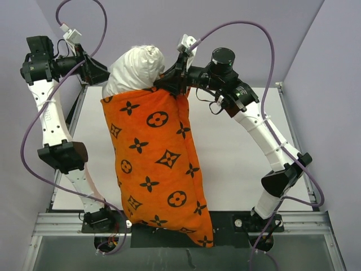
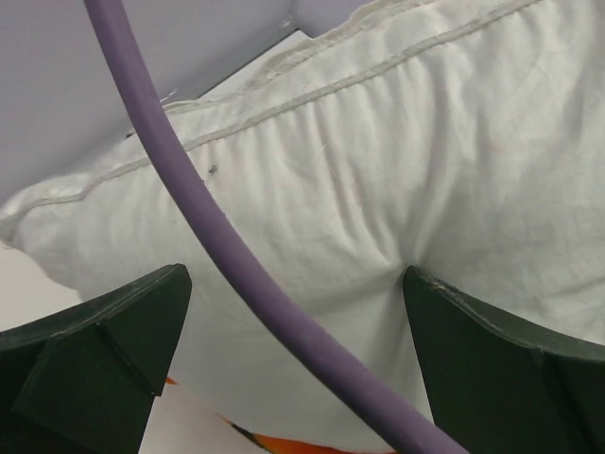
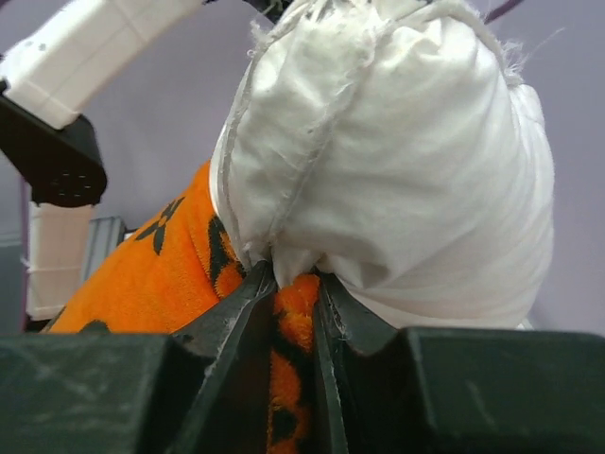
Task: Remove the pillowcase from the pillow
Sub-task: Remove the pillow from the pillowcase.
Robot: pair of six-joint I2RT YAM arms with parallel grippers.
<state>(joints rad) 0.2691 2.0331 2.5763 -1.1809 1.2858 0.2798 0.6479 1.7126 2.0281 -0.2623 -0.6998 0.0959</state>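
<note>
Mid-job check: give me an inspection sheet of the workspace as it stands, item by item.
Surface: white tabletop, partly covered by the job's things.
Job's things: bright-orange plush pillowcase with black motifs covers most of the plump white pillow. The pillow's far end sticks out of its mouth, and the pillowcase's near end overhangs the table's front edge.
Clutter: nothing seen.
Grippers: left claw open, fingers flanking the bare pillow end. Right claw shut on the pillowcase rim at the mouth.
Cables: purple cable crosses the left wrist view in front of the pillow. A second purple cable loops over the right arm.
Surroundings: plain pale walls; metal frame rail at the near edge.
</note>
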